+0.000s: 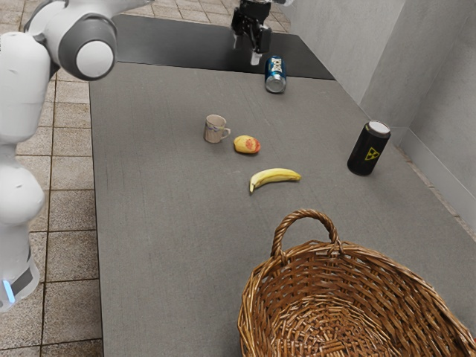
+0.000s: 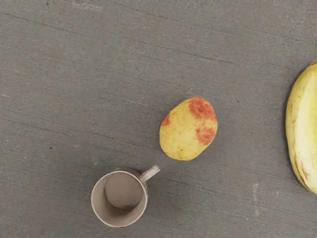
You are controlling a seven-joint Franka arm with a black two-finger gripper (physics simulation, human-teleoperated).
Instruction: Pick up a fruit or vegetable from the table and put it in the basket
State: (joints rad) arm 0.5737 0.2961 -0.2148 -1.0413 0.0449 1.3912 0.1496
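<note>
Mango (image 1: pixel 247 145) sits on the worktop (image 1: pixel 163 245), and going by the exterior view: mug (image 1: pixel 214 129) at its 10 o'clock, banana (image 1: pixel 275 176) at 5, basket (image 1: pixel 256 297) further past that, hand (image 1: pixel 246 50) spread at 12

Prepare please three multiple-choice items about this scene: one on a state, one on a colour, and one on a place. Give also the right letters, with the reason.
1. How does the mug stand?
A) On its side
B) Upright
C) Upside down

2. What is the main colour of the can with the yellow sign?
A) Black
B) Red
C) Green

3. Where does the banana lie?
A) In the basket
B) Inside the mug
C) On the table

Right letters:
1. B: the wrist view looks down into its open top.
2. A: its side around the sign is black in the exterior view.
3. C: the exterior view has it lying directly on the grey surface.
</note>
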